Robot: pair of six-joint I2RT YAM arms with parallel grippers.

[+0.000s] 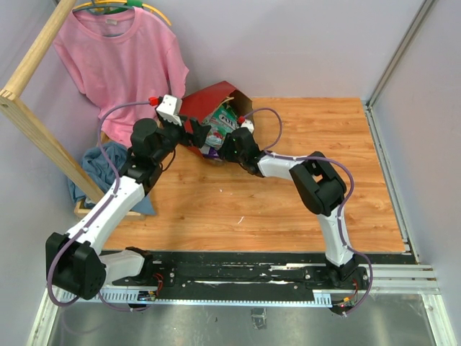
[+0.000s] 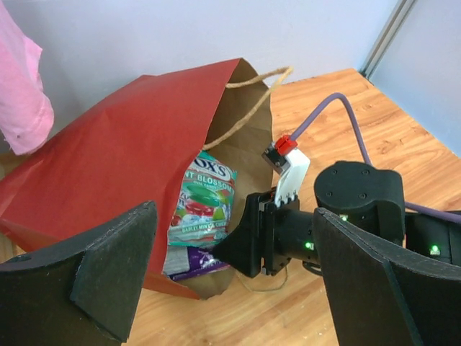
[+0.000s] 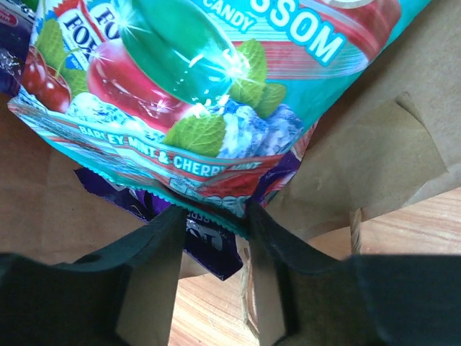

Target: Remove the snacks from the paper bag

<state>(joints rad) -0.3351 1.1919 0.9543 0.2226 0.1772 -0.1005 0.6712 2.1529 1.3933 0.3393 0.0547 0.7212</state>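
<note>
The right wrist view shows the right gripper (image 3: 212, 216) half-narrowed astride the green packet (image 3: 180, 86), grip unclear; the left wrist view shows the left gripper (image 2: 238, 288) spread wide beside the paper bag (image 2: 122, 158).

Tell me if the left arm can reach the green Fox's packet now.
Probably not cleanly: the right gripper sits in the paper bag's mouth, fingers astride the green Fox's packet's edge, directly ahead of the open left gripper.

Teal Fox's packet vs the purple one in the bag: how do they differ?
The teal Fox's packet lies on top with its label readable; the purple packet sits beneath it, mostly hidden. The teal one reaches deeper into the paper bag; the purple one pokes out nearer the mouth. Both are glossy, and both are inside the bag.
</note>
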